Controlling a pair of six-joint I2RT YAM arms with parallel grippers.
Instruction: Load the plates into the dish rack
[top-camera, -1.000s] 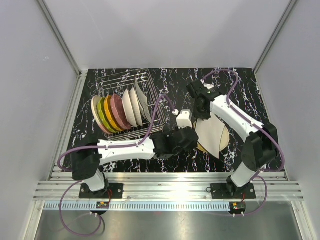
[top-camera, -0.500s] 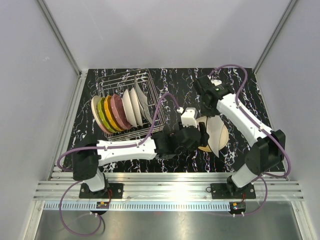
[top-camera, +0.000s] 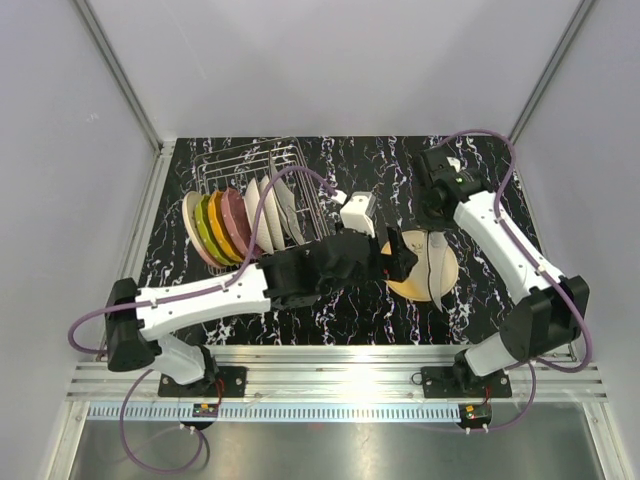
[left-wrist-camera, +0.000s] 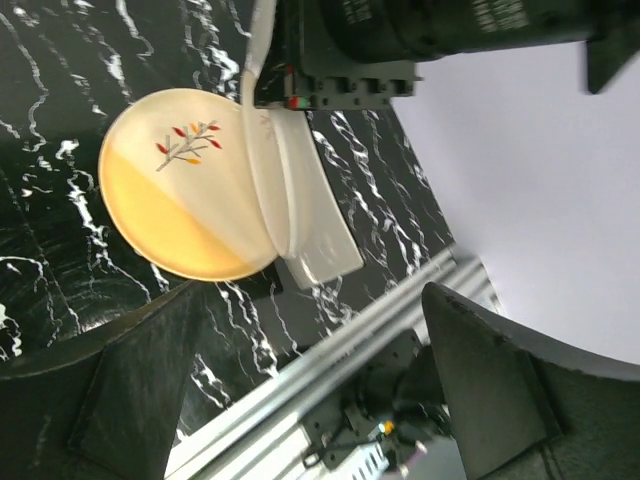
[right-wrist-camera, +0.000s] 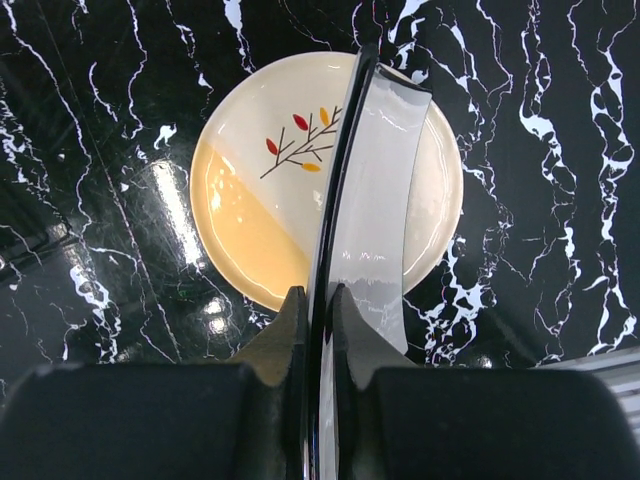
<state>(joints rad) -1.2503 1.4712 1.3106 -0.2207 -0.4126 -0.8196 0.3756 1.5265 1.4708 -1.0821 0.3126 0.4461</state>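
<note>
White plate (right-wrist-camera: 385, 180) in right claw (right-wrist-camera: 320, 296) partly hides leaf-patterned plate (right-wrist-camera: 250, 190).

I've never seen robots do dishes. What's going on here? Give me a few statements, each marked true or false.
1. The right gripper clamps a white plate held on edge. True.
2. The left gripper grips a plate. False: its jaws stand wide open with nothing between them.
3. The dish rack holds no plates. False: a row of plates stands in it.
4. A twig-patterned plate lies flat on the table. True.
</note>
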